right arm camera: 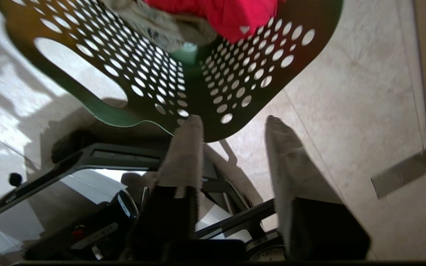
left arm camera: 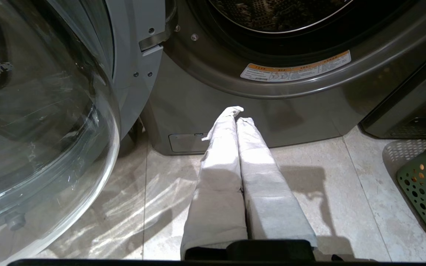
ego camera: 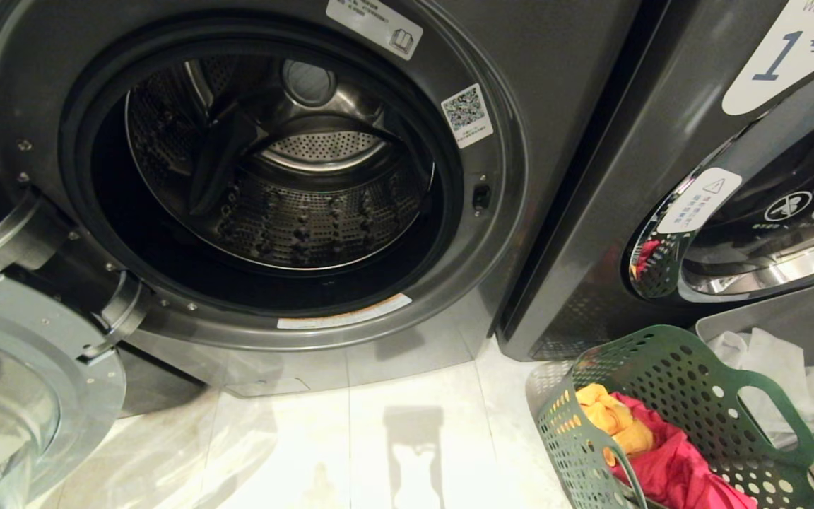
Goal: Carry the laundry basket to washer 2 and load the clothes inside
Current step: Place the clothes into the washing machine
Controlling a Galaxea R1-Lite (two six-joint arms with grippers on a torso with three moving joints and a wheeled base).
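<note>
Loading stage: right gripper [right arm camera: 231, 123], jaws parted and empty, poised beside the laundry basket [right arm camera: 213, 85]; next, reaching the clothes [right arm camera: 231, 14] inside; left gripper [left arm camera: 235, 114] jaws closed.

Perforated plastic laundry basket [ego camera: 668, 396]; soft cloth clothes [ego camera: 661, 452]; glossy floor tiles [ego camera: 407, 438].

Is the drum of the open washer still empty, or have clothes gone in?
Empty: the washer drum shows only bare perforated metal, and the clothes lie in the laundry basket beside it.
</note>
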